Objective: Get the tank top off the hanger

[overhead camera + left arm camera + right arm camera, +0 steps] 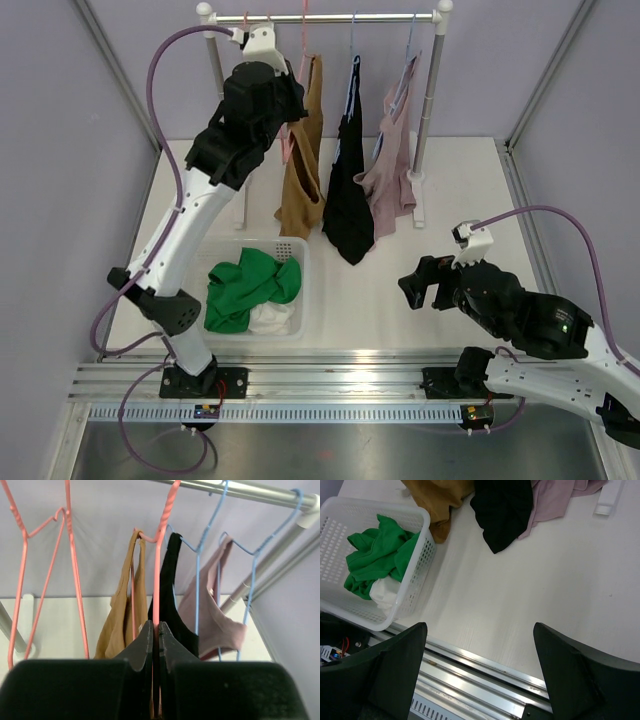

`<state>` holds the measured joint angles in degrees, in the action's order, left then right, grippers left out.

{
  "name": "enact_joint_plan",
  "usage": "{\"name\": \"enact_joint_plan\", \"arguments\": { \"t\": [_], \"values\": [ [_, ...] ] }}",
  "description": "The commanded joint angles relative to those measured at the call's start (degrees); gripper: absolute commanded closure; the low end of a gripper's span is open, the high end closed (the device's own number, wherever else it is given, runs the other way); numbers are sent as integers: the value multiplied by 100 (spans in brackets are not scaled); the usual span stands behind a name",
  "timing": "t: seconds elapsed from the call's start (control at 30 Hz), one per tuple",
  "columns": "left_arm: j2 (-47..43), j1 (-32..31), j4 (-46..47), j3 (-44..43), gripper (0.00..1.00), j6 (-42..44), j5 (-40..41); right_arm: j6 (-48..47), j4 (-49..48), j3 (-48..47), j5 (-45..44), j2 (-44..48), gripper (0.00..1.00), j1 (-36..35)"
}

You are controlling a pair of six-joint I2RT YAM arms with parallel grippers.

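Tan tank top (119,624) hangs straight down from its pink hanger (156,590), just beside the left fingers (142,647) pinched shut on the hanger's wire; right fingers (395,665) gape open, well apart

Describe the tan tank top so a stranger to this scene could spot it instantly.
Find the metal clothes rail at the table's far end, where three garments hang side by side. The tan tank top is leftmost, next to the black top and pale pink top. It alone hangs on a pink hanger, pinched by the left gripper; the others use blue hangers.
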<state>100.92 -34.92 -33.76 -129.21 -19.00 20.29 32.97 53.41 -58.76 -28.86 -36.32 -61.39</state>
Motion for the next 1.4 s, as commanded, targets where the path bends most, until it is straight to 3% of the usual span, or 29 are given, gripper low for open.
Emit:
{"name": "enact_joint_plan", "arguments": {
  "t": [0.0, 0.37, 0.53, 0.9, 1.03, 1.2, 1.37],
  "values": [
    [-660, -85, 580, 728, 100, -279, -394, -124, -146, -311, -49, 54, 5, 21],
    [-2593, -752, 1837, 3339, 100, -815, -263, -256, -278, -425, 30, 125, 5, 21],
    [-3499, -1201, 2827, 4735, 100, -1201, 413, -256, -339, -505, 82, 11, 5, 21],
    [-4880, -2914, 3586, 7293, 100, -2274, 1433, -361, -638, -425, -180, -182, 5, 21],
    [-5179, -3660, 3718, 7813, 100, -2503, 1495, -282, -551, -610, -734, -709, 5, 21],
    [-5276, -4452, 3736, 8051, 100, -2486, 1958, -396, -788, -812, -726, -1561, 8, 100],
    [-5188, -5016, 3850, 8192, 100, -2547, 2075, -607, -1525, -654, 29, -1923, 23, 705]
  ]
}}
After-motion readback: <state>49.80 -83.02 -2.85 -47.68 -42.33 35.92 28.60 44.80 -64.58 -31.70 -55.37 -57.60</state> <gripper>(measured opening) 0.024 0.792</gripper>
